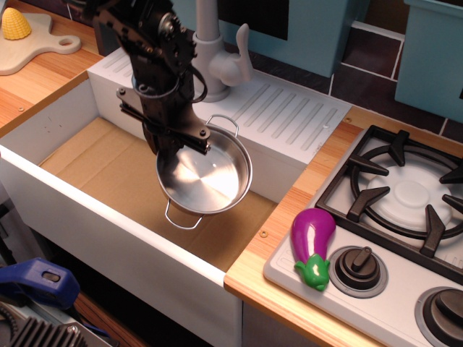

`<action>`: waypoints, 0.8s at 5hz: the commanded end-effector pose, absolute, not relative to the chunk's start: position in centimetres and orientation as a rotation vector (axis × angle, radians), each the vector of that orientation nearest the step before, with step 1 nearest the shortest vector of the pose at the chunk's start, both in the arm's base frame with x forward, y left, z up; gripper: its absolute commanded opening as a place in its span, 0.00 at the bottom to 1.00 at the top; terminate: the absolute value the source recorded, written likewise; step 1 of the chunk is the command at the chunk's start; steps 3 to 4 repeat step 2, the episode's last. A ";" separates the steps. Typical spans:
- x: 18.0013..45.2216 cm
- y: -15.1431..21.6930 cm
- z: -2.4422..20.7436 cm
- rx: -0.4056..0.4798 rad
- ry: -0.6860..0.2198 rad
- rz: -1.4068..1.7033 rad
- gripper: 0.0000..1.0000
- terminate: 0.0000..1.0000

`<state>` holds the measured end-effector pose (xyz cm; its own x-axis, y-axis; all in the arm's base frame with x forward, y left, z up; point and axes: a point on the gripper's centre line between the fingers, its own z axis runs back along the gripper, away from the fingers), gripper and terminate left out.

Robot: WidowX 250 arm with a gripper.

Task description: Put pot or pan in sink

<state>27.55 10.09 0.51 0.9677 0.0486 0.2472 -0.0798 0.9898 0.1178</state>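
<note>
A small round pot (pixel 205 176) of polished stainless steel is shown over the right part of the sink (pixel 65 184), its mirror-like interior reflecting light and holding nothing. Two thin wire loop handles are seen on it, one at the upper right rim and one at the lower left. The pot is gripped at its upper left rim by the black gripper (pixel 173 141), whose fingers are pinched on the rim; whether the pot base touches the sink floor cannot be told. The sink is a large rectangular white basin with smooth walls and a flat brown cardboard-like bottom marked by fold creases; apart from the pot, nothing is seen inside it. Along its back a white ledge (pixel 289 116) with parallel ribs is set, and a smooth grey faucet (pixel 217 50) with a curved lever stands on it, just behind the gripper. To the right, on the wood-grain desk (pixel 253 271), a grey stove (pixel 391 217) is shown with a black cast burner grate and round dark knobs. A glossy purple toy eggplant (pixel 313 242) with a green cap lies on the stove's left front corner, well apart from the pot. At the far upper left a pale cutting board (pixel 40 45) carries a yellow toy corn cob (pixel 15 24). A blue clamp-like object (pixel 40 282) is seen at the lower left edge.
</note>
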 end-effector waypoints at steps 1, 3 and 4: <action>29.6 11.2 -0.1 0.087 -0.325 -0.008 1.00 0.00; 29.6 11.2 -0.1 0.087 -0.325 -0.008 1.00 1.00; 29.6 11.2 -0.1 0.087 -0.325 -0.008 1.00 1.00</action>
